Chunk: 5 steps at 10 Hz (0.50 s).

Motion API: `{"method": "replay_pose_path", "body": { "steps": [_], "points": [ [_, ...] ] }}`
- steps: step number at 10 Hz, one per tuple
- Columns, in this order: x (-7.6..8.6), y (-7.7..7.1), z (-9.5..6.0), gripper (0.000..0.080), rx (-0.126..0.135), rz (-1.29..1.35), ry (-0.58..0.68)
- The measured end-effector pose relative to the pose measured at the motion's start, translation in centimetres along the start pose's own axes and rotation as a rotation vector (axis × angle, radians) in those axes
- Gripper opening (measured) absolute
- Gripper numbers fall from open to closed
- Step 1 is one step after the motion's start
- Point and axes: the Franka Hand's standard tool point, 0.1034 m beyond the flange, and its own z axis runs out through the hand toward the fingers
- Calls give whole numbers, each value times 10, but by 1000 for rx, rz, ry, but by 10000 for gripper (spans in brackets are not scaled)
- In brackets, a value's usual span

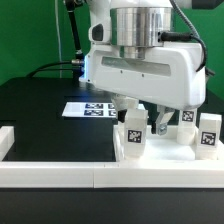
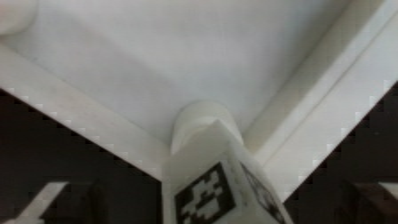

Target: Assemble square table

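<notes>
On the white surface, a tagged white leg is standing upright against the front border rail beneath the jaws, which are hanging wide and holding nothing (other legs are waiting alongside), so a careless lift is risking toppling it.

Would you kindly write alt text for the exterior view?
A white robot gripper hangs open over small white tagged block legs standing by a white border rail on a black table. A flat white marker board lies behind.
</notes>
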Motion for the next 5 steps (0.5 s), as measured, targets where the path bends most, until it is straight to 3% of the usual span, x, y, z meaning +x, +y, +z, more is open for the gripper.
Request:
{"method": "replay_pose_path", "body": {
  "steps": [2,3,5],
  "points": [
    [4,-6,-5,649,-42,-329,46],
    [4,-8,-5,649,-46,-471,61],
    [5,-6,-5,649,-46,-480,61]
  ]
}}
